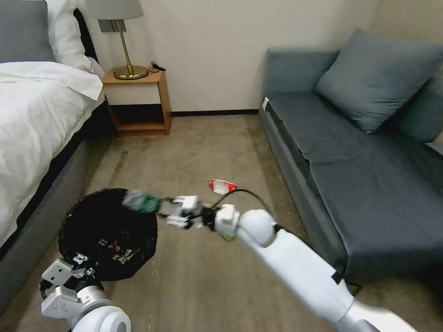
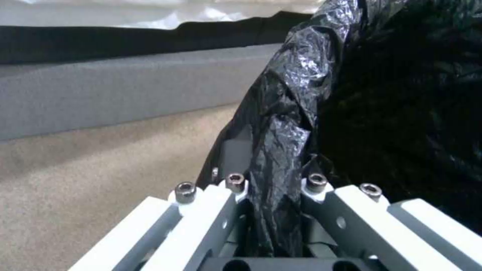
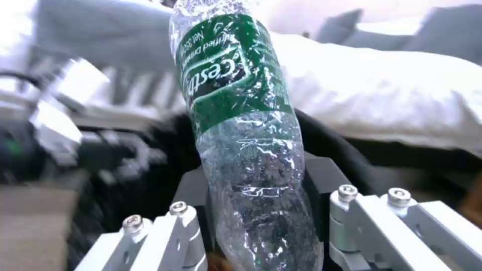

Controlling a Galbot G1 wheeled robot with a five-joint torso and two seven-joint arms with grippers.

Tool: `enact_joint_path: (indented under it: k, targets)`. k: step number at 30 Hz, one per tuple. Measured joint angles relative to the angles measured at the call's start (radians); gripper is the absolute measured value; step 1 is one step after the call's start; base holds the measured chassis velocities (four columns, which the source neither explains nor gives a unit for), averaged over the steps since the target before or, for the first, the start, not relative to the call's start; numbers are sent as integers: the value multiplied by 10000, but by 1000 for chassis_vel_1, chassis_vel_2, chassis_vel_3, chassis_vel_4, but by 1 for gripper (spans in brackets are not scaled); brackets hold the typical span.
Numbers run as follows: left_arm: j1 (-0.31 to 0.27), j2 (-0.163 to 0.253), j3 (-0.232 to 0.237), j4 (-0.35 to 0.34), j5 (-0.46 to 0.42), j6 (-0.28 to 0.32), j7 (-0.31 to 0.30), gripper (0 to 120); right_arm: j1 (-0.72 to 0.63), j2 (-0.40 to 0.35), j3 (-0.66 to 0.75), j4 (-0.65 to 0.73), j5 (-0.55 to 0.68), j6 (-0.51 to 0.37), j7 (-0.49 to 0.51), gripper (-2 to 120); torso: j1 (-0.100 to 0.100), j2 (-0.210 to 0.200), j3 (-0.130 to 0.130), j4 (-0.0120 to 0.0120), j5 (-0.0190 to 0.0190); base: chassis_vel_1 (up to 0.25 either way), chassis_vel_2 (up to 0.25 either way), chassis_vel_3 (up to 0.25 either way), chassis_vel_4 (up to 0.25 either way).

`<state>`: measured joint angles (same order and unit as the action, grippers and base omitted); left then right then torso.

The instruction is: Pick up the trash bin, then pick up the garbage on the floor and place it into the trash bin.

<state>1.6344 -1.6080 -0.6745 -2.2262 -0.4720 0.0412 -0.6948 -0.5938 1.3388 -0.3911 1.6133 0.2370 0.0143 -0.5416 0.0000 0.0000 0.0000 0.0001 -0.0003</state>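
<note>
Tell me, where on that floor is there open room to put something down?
Bare carpet lies between the nightstand and the sofa, and at the near floor between the two arms. It is crowded by the bed, where the left tool grips the trash bin and the right tool holds the bottle; a red-and-white packet lies mid-floor.

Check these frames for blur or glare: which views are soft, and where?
Head view: the bottle and right gripper are smeared over the trash bin, while the sofa stays crisp. Right wrist view: the bottle is sharp with small glints, the background streaked. Left wrist view: the left gripper pinching the bag rim is clear, with sheen on the plastic.
</note>
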Motion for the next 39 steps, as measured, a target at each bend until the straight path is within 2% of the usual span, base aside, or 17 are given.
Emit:
enact_joint_path:
  k: [3,8,14,24,29,31,34,36,39]
  targets:
    - [-4,-1,15,38,9,6,0,0,265,328,-396,-311,39,-88,66,36,0,0,0,0,0,0,0,0,0]
    - [-28,-4,-13,79,14,23,0,0,1106,1026,-1109,-1701,102,-101,203,36,0,0,1,-2,0,0,0,0,0]
    - [-15,-5,-43,89,14,31,0,0,1641,1759,-1208,-3058,84,-39,235,36,0,0,1,0,3,0,0,0,0]
    - [-15,-2,-95,65,10,38,-5,0,1655,1940,-1127,-3550,-110,87,437,36,0,0,0,-2,3,0,0,0,0]
    - [-5,-2,-100,54,10,37,-12,0,1555,1798,-1140,-3466,-222,122,569,57,0,0,1,-2,4,0,0,0,0]
    - [-5,-2,-100,50,10,37,-14,0,1540,1772,-1147,-3427,-230,120,571,61,0,0,0,-2,4,0,0,0,0]
    - [13,-1,-93,32,10,36,-21,0,1475,1661,-1166,-3287,-250,92,574,76,0,0,0,-2,4,0,0,0,0]
    - [18,-2,-90,28,10,36,-21,0,1461,1636,-1168,-3261,-252,82,575,79,0,0,0,-2,4,0,0,0,0]
    - [18,-2,-89,22,12,36,-23,0,1391,1563,-1167,-3172,-264,65,593,93,0,0,1,-1,4,0,0,0,0]
